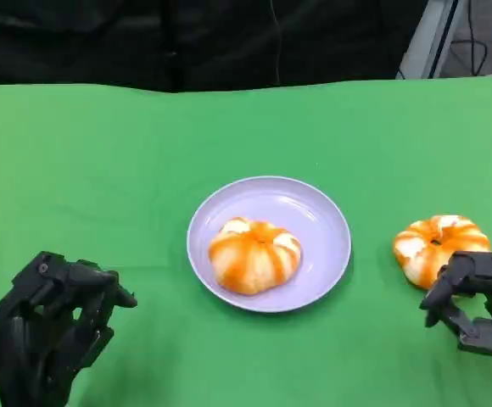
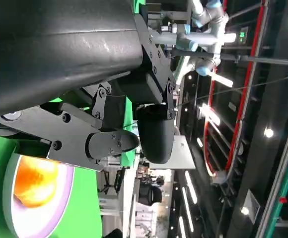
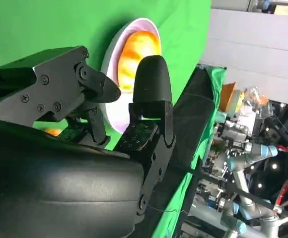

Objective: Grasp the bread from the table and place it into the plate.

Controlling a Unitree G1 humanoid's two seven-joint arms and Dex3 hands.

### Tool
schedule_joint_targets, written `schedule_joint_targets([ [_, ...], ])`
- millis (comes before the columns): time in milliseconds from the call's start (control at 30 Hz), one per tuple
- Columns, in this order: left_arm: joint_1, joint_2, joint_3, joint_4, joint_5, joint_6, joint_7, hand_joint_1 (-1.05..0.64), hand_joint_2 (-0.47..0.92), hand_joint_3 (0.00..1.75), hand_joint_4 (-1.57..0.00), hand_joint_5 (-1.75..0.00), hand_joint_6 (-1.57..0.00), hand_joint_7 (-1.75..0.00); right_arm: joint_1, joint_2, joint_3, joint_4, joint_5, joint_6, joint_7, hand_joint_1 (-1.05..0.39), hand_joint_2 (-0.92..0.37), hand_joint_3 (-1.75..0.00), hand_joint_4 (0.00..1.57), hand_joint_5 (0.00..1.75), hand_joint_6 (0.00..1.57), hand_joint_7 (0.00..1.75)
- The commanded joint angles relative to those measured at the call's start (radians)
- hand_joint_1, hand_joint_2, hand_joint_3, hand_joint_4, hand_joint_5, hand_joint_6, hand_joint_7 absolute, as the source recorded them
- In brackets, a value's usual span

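Green cloth covers our bench (image 1: 102, 170), dark curtain behind. We count two breads and one plate (image 1: 324, 222): one bread (image 1: 254, 254) lies in the plate, the other bread (image 1: 437, 244) sits right of it, near our right hand (image 1: 475, 301), fingers apart. Left hand (image 1: 47, 331) curls, holding nothing.

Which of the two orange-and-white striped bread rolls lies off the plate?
The orange-and-white striped bread roll on the green cloth beside the right robot hand; the other roll sits on the lilac plate.

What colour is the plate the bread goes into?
Pale lavender, plain with no pattern. The plate shows best in the head view; one orange-striped bread already sits on it.
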Motion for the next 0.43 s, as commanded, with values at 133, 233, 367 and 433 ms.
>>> schedule_joint_targets([
  [133,-0.008,0.000,0.010,-0.011,0.007,-0.005,0.009,-0.12,0.92,0.47,-0.75,-1.64,-0.82,-1.18,-0.010,-0.018,-0.016,-0.011,0.029,0.015,0.018,0.12,-0.70,-0.84,0.86,1.44,0.91,1.04],
  [233,-0.005,-0.003,0.010,-0.017,0.003,0.002,0.011,-0.13,0.92,0.47,-0.75,-1.65,-0.81,-1.19,-0.010,-0.020,-0.018,-0.009,0.025,0.011,0.013,0.12,-0.71,-0.83,0.86,1.45,0.90,1.05],
  [367,-0.003,-0.007,0.008,-0.023,-0.003,0.008,0.007,-0.12,0.92,0.47,-0.74,-1.65,-0.81,-1.19,-0.010,-0.015,-0.025,-0.015,0.046,0.032,0.036,0.13,-0.71,-0.85,0.85,1.45,0.90,1.05],
  [433,-0.001,-0.009,0.008,-0.027,0.000,0.009,0.010,-0.12,0.92,0.47,-0.73,-1.65,-0.80,-1.20,-0.010,-0.015,-0.026,-0.014,0.043,0.030,0.036,0.12,-0.71,-0.85,0.85,1.46,0.90,1.06],
])
